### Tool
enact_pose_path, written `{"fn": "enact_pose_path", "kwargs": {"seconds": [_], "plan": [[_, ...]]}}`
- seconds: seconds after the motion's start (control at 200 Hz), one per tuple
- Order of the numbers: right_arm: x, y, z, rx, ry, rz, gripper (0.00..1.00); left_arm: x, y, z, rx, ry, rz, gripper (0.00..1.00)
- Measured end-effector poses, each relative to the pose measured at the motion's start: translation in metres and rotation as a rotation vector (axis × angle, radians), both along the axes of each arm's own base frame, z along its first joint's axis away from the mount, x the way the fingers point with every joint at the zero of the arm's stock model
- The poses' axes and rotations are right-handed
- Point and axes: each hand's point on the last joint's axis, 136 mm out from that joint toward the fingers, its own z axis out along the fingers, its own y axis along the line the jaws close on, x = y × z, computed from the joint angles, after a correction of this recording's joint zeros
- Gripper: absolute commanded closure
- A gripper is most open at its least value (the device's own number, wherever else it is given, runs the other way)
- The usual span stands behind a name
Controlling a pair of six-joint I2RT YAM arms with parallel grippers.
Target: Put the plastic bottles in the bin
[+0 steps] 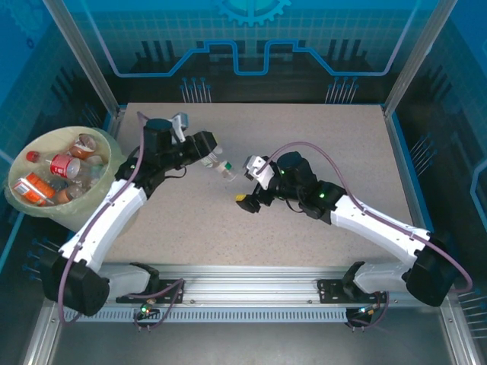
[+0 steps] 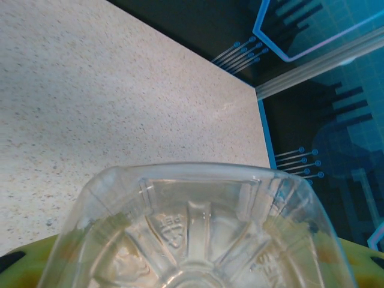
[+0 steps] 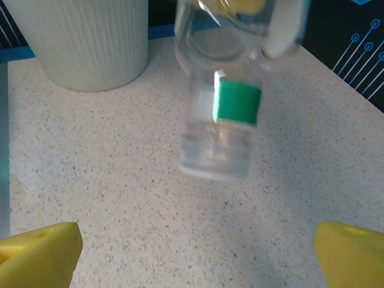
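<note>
While the bin (image 1: 46, 138) at far left holds several bottles (image 1: 57, 171), the left jaws clamp a clear green-labelled bottle (image 1: 221, 166) over the tabletop (image 1: 319, 137). The right jaws stand wide apart just beside it, so a hasty swing binward might clip them and drop it.

Overhead wide, wrist views near bottle (image 1: 218, 165)

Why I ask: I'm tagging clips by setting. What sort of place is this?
Most likely a robotics lab work cell, not a home: a speckled tabletop fenced by aluminium posts, blue circuit-pattern wall panels, and two robot arms bolted to a rail at the table's near edge.
</note>
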Motion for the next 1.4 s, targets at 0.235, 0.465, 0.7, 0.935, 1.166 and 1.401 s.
{"fn": "enact_pose_path", "kwargs": {"seconds": [0.235,0.465,0.7,0.935,1.166,1.401], "plan": [[0.005,-0.02,0.003,0.002,-0.076,-0.072,0.0,-0.031,0.055,0.043,0.144,-0.085,0.14,0.57],[0.025,-0.039,0.002,0.007,-0.106,-0.186,0.0,-0.077,0.114,0.128,0.313,-0.296,0.341,0.56],[0.031,-0.044,0.003,0.01,-0.108,-0.227,0.0,-0.102,0.173,0.163,0.557,-0.375,0.592,0.55],[0.035,-0.048,-0.003,-0.011,-0.101,-0.254,0.0,-0.117,0.232,0.173,0.826,-0.326,0.842,0.53],[0.037,-0.048,-0.013,-0.034,-0.082,-0.256,0.0,-0.126,0.277,0.165,0.993,-0.165,0.993,0.51],[0.043,-0.046,-0.014,-0.059,-0.068,-0.257,0.0,-0.127,0.309,0.129,1.094,0.115,1.002,0.51]]}}
